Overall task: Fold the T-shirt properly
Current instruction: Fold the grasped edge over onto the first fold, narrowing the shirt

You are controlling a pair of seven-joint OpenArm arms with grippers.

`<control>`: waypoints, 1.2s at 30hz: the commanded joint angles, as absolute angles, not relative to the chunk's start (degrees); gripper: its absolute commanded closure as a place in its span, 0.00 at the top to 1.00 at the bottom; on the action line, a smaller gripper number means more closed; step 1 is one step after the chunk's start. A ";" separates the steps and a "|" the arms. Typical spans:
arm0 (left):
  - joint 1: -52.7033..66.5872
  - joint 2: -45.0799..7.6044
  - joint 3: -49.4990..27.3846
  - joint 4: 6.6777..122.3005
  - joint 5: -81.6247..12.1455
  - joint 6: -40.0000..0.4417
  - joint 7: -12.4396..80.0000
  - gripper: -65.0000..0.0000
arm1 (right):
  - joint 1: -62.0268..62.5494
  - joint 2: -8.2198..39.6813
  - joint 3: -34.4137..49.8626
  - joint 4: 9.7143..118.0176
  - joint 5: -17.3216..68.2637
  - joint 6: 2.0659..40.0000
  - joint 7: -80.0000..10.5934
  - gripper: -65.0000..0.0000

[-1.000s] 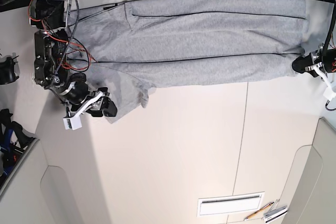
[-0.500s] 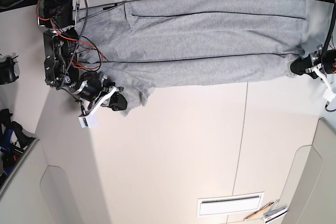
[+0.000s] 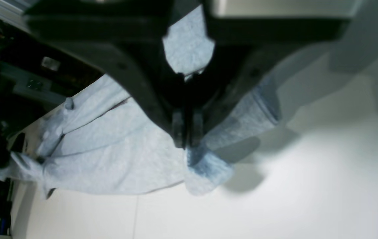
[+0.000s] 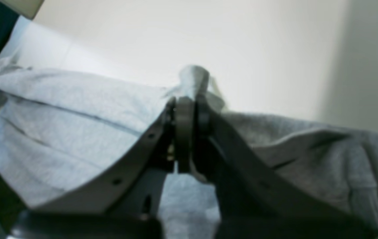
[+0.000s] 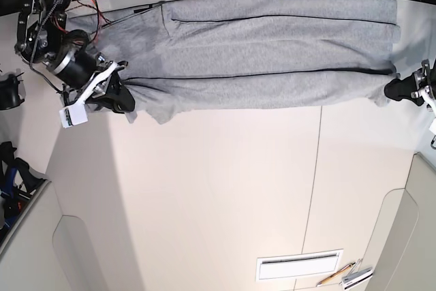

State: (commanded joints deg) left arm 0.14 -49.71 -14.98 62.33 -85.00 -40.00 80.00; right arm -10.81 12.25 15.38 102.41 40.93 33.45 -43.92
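Over the last second the right pincer (image 5: 117,97) has swung up and outward with the sleeve-end corner of the T-shirt (image 5: 272,52), so the flap that sagged toward the table (image 5: 225,195) centre now lies in line with the long edge. Both pincers are clamped on cloth: the right wrist view shows its jaws closed on a pinched ridge of fabric, the left wrist view shows the left pincer (image 5: 402,90) closed on a hem corner. The T-shirt stretches between the 2 pincers, taut and flat; the lengthwise fold looks ready to be laid over.
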 joint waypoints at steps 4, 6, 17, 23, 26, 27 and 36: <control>3.53 -51.05 -15.03 62.33 -85.00 -40.00 80.00 0.00 | -15.99 12.38 15.90 107.48 40.97 33.43 -44.40 0.00; 5.02 -51.33 -15.03 62.33 -85.00 -40.00 80.00 0.00 | -18.02 12.40 15.90 109.06 41.01 33.43 -44.82 0.00; 6.42 -51.46 -15.03 62.30 -85.00 -40.00 80.00 0.01 | -23.38 12.38 15.90 110.19 38.89 33.39 -46.33 0.00; 6.42 -51.46 -15.03 62.30 -85.00 -40.00 80.00 0.45 | -23.66 12.36 15.90 110.19 36.25 33.23 -46.30 0.47; 6.42 -51.46 -15.99 62.30 -85.00 -40.00 80.00 0.45 | -23.64 12.36 15.90 110.19 36.56 33.21 -46.30 0.47; 6.42 -51.46 -16.93 62.30 -85.00 -40.00 80.00 0.45 | -23.55 12.36 15.90 110.19 36.95 33.21 -46.30 0.47; 11.94 -51.22 -33.71 62.30 -85.00 -40.00 80.00 0.54 | -23.35 12.32 15.90 115.22 38.61 33.19 -46.28 0.47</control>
State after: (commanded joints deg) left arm 11.94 -51.22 -33.71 62.30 -85.00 -40.00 80.00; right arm -23.35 12.32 15.90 115.22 38.61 33.19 -46.28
